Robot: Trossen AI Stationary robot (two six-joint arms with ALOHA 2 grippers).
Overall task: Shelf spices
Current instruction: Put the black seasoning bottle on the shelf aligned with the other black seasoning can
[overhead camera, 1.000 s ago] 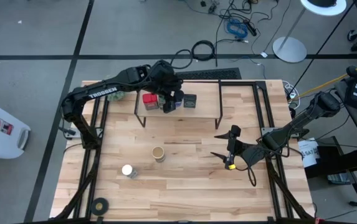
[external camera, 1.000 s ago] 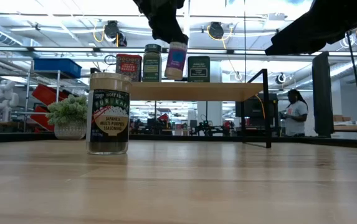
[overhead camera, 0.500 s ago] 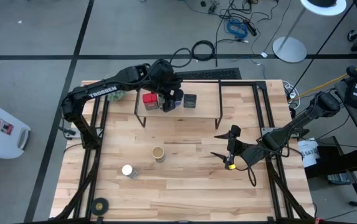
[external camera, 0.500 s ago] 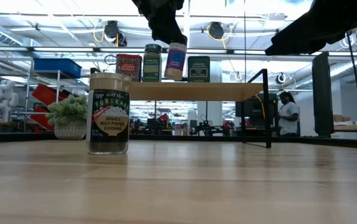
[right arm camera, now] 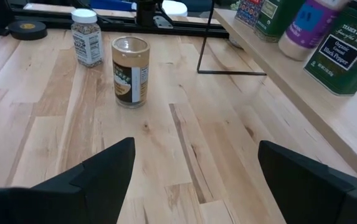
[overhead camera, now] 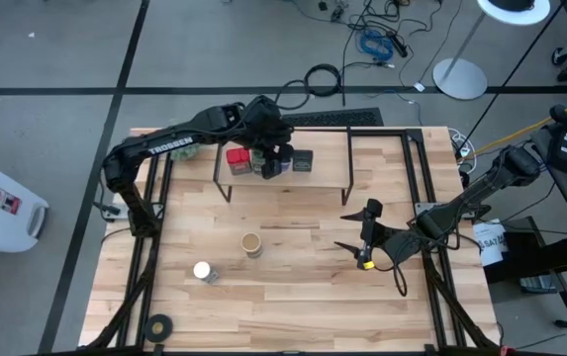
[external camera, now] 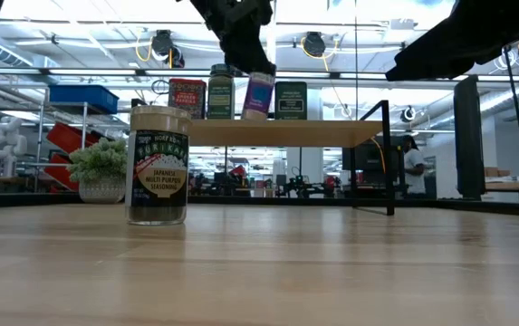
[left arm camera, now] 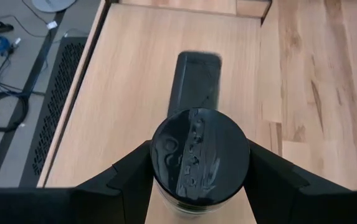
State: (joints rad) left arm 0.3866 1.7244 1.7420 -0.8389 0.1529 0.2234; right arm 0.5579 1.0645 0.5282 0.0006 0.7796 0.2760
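My left gripper (overhead camera: 273,158) is over the shelf (overhead camera: 328,178) and is shut on a dark-lidded spice jar (external camera: 258,95) with a purple label. The jar stands between a green-lidded jar (external camera: 221,92) and a dark square tin (external camera: 288,100); a red tin (external camera: 187,98) stands at the row's left end. All three rest on the shelf's wooden board (external camera: 277,132). On the tabletop stand a tan jar (overhead camera: 251,244) and a white-lidded jar (overhead camera: 203,271). My right gripper (overhead camera: 354,229) waits open above the table's right half. My left gripper pinches the jar by its dark lid (left arm camera: 159,158), one finger (left arm camera: 131,180) on each side of the lid's rim. It comes slanting down from the table's left. The jar hangs slightly tilted, its base at or just over the board; whether it touches, I cannot tell.
A fuzzy green plant ball (external camera: 101,161) sits at the far left and a black tape roll (overhead camera: 157,326) near the front left corner. The board has bare room right of the dark tin (overhead camera: 303,161), up to the black leg (external camera: 389,154).
My left gripper has sunk a little toward the shelf board with the jar still in its hold; the jar's base now sits about level with the bases of its neighbours. The right arm has kept still.
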